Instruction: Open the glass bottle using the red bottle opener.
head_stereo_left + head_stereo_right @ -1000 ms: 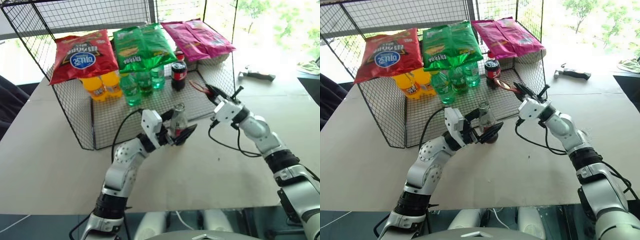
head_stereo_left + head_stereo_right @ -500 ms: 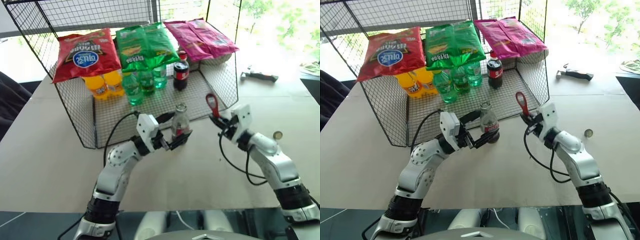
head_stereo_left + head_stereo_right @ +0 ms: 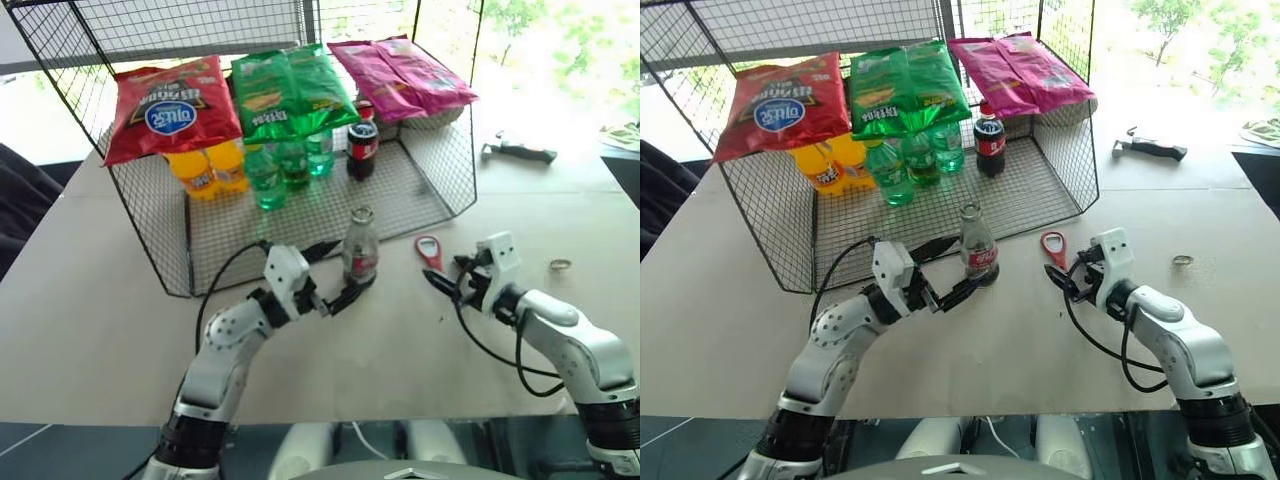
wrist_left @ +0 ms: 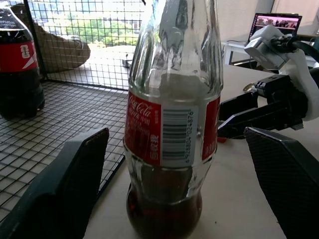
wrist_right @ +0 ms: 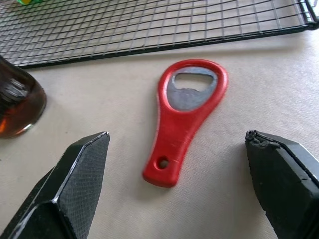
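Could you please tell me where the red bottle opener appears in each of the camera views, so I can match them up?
Left eye view: red bottle opener flat on the table, just right of the glass bottle.
Right eye view: same spot, ahead of the open right gripper.
Left wrist view: cannot be made out.
Right wrist view: flat between the open fingers.
Shared landmark: the glass bottle.

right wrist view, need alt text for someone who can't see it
A red bottle opener lies flat on the pale table, between the right gripper's open black fingers. The wire rack floor lies beyond it, and the glass bottle's base stands beside it.
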Controlling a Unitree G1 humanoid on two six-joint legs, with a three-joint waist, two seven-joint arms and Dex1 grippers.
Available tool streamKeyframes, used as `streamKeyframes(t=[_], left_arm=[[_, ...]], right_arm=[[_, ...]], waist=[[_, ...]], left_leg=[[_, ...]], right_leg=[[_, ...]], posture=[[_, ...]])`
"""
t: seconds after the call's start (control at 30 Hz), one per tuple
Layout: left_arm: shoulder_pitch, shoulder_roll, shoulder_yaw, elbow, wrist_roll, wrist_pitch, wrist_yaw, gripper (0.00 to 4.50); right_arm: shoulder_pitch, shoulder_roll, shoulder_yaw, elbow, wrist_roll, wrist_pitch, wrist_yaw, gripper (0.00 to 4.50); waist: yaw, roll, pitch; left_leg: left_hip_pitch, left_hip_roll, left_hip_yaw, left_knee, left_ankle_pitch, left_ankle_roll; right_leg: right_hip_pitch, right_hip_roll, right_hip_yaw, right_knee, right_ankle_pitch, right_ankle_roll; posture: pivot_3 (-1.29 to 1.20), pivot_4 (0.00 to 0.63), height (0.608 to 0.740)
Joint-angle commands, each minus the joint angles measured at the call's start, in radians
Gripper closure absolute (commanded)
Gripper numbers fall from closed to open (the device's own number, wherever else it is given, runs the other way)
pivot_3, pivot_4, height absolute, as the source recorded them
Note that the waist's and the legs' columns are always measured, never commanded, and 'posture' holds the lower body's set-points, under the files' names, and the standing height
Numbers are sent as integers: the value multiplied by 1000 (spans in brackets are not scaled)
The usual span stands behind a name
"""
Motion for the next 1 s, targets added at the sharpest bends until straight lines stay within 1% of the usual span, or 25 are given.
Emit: streamKeyframes(t=[0.03, 0.1, 0.23, 0.3, 0.47, 0.57, 0.63, 0.7, 0.77, 0.83, 0.87, 0.9, 1.0], left_arm=[[55, 24, 55, -107, -29, 14, 26, 0], [98, 32, 75, -134, -24, 17, 45, 0], [150, 26, 117, -171, 0, 7, 106, 0], [157, 16, 171, -189, 72, -44, 192, 0], [213, 25, 229, -256, 111, -61, 250, 0], [271, 34, 281, -293, 87, -44, 257, 0], [323, 32, 349, -298, 65, -26, 277, 0], [431, 38, 392, -301, 1, 11, 238, 0], [554, 51, 393, -315, -77, 48, 158, 0], [633, 69, 381, -310, -72, 33, 111, 0], [661, 79, 373, -300, -46, 16, 97, 0], [676, 81, 367, -298, -48, 16, 84, 0], [684, 80, 357, -303, -62, 37, 75, 0]], right_arm=[[45, -19, -28, -53, -57, -98, 45, 37], [75, -39, -23, -67, -82, -136, 84, 37], [113, -41, -46, -90, -83, -176, 125, 37], [152, -59, -59, -85, -107, -213, 151, 37], [192, -83, -66, -55, -152, -301, 216, 37], [198, -89, -80, -35, -166, -329, 242, 37], [213, -98, -86, -4, -196, -393, 268, 37], [234, -91, -104, 22, -195, -467, 306, 37], [256, -92, -121, 44, -182, -520, 355, 37], [272, -101, -126, 76, -202, -595, 398, 37], [277, -94, -137, 98, -204, -647, 418, 37], [278, -86, -148, 117, -199, -684, 434, 37], [284, -92, -158, 147, -181, -700, 474, 37]], waist=[[0, 0, 0], [0, 0, 0], [1, 0, 0], [4, 0, 0], [16, 0, 0], [17, 0, 0], [19, 0, 0], [20, 0, 0], [16, 0, 0], [16, 0, 1], [18, -1, 2], [23, -1, 3], [27, 0, 4]], left_leg=[[0, 0, 0, 0, 0, 0], [0, 0, 0, 0, 0, 0], [1, 0, 0, 0, 0, 0], [1, 0, -1, 0, 0, 0], [1, 0, -1, 0, 0, 0], [1, 0, 0, 0, 0, 0], [1, 0, -1, 0, 0, 0], [1, 0, -1, 0, 0, 0], [1, 0, -1, 0, 0, 0], [1, 0, 1, 0, -2, 2], [1, 0, 1, 0, -2, 2], [1, 0, 1, 0, -2, 2], [2, 0, -2, 1, -3, 5]], right_leg=[[0, 0, 0, 0, 0, 0], [0, 0, 0, 0, 0, 0], [0, 0, 0, 1, 0, 0], [0, 0, -1, 1, 0, 0], [1, 0, -2, 0, 0, 0], [1, 0, -1, 0, 0, 0], [1, 0, -1, 0, 0, 0], [1, 0, -2, 0, 0, 0], [1, -1, -2, 0, 0, 0], [3, -1, 0, -3, 0, 0], [2, -1, 0, -3, 0, 0], [2, -1, -1, -3, 0, 0], [6, -2, -2, -3, 0, 0]], posture=[[0, 150, 740], [0, 150, 740], [0, 150, 740], [0, 150, 740], [0, 150, 740], [0, 150, 740], [0, 150, 740], [0, 150, 740], [0, 150, 740], [0, 150, 740], [0, 150, 740], [0, 150, 740], [0, 150, 740]])
